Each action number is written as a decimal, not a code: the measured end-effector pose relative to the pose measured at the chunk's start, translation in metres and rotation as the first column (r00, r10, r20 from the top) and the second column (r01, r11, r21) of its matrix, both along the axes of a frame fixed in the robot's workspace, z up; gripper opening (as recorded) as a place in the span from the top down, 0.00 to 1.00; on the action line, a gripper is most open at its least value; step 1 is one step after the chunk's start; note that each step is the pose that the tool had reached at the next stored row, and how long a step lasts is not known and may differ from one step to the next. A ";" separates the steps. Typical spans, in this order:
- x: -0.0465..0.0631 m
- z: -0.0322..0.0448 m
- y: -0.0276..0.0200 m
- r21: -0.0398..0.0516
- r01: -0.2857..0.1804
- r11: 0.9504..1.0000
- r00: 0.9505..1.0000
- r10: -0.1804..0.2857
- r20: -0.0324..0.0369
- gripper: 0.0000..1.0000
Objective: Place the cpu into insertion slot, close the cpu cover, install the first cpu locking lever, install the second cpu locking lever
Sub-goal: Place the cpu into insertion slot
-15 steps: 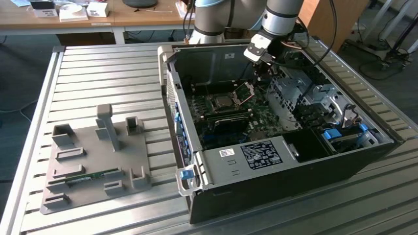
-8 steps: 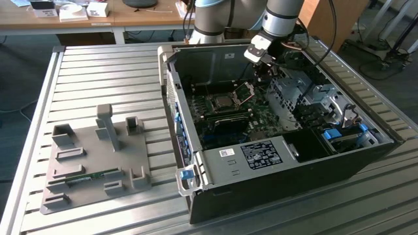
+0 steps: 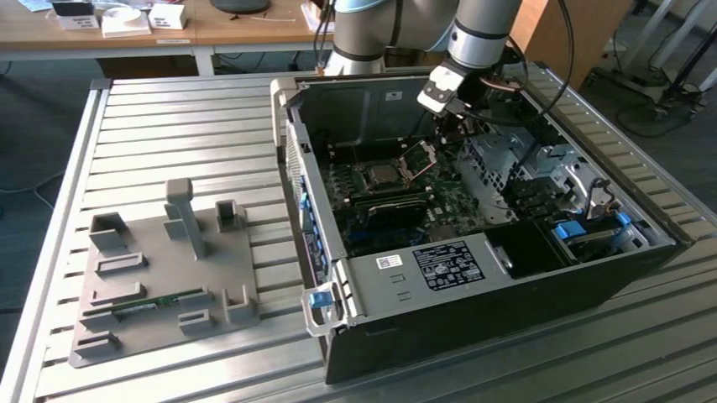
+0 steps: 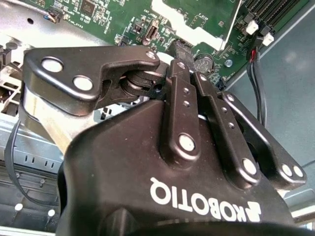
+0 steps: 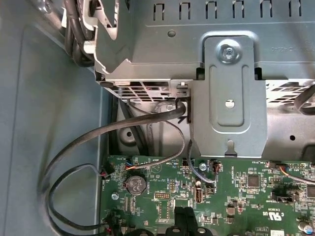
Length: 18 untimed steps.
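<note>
Claw (image 3: 451, 126) is deep inside the open computer case (image 3: 471, 294), pressed together with nothing visible between the fingers. In both wrist views the black fingertips (image 5: 178, 220) sit side by side over the green motherboard (image 5: 246, 196). Just below and ahead of those tips, toward the exterior view's left, the cpu cover (image 3: 421, 158) stands tilted up on its hinge, not yet down. Past the cover from the claw lies the cpu (image 3: 382, 175), its grey top flat inside the insertion slot (image 3: 364, 180) — so the placing looks done, and I read closing the cover as the step in hand. Whether the tips touch the frame, I cannot tell.

To do it well, I'd push with the closed fingers high on the frame's free edge. Follow the hinge's arc rather than driving straight down, and keep the tips off the chip and the socket rim. Go gently — the frame is thin, and the coin cell (image 5: 135, 184) and black cables (image 5: 74, 162) lie close beside the claw.
</note>
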<state>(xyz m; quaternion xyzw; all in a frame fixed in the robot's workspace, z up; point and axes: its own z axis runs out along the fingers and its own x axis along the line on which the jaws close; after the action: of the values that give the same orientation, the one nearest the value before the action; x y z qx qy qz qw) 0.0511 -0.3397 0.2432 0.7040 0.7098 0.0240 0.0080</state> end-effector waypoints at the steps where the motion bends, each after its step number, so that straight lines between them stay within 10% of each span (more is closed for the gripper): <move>1: 0.000 -0.0002 0.0000 0.000 0.000 1.000 1.000 0.000 0.000 0.89; 18: -0.034 -0.0003 0.0000 0.000 0.000 1.000 1.000 0.000 0.004 0.89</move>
<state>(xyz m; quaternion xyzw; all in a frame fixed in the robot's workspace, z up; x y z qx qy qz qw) 0.0169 -0.3397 0.2429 0.7039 0.7097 0.0254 0.0093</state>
